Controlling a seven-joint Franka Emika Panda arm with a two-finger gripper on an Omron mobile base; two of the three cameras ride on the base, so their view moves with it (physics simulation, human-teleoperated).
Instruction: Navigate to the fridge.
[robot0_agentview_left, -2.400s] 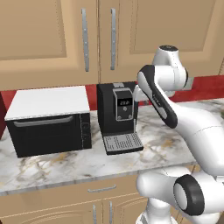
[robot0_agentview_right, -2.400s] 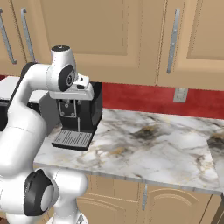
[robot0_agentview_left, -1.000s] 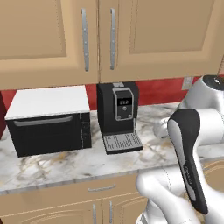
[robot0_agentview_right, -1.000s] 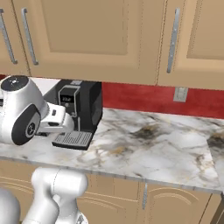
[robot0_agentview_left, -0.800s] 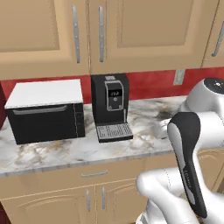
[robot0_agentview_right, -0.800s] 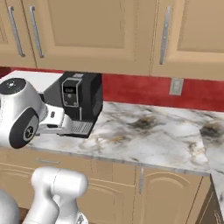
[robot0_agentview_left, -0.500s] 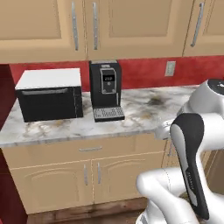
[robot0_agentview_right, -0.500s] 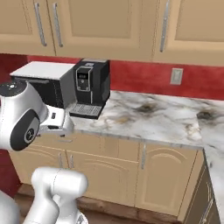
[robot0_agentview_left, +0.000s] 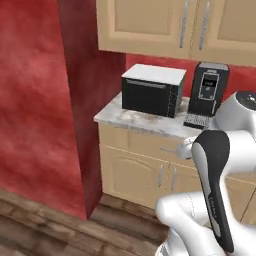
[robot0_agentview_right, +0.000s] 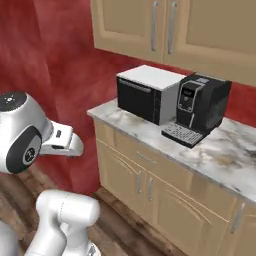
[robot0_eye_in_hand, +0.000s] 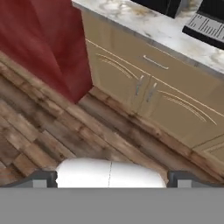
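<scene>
Gripper (robot0_eye_in_hand: 112, 177) wide apart — above wood floor (robot0_eye_in_hand: 52, 127)

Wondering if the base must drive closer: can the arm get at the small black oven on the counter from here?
Probably not. The arm is folded over the base, its fingers face the wooden floor, and a strip of that floor separates the base from the cabinets under the oven.

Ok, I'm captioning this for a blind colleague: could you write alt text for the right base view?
A marble counter over tan base cabinets carries a black countertop oven with a white top and, beside it, a black coffee machine. Tan wall cabinets hang above, red wall at left; the white robot arm fills the lower left.
</scene>
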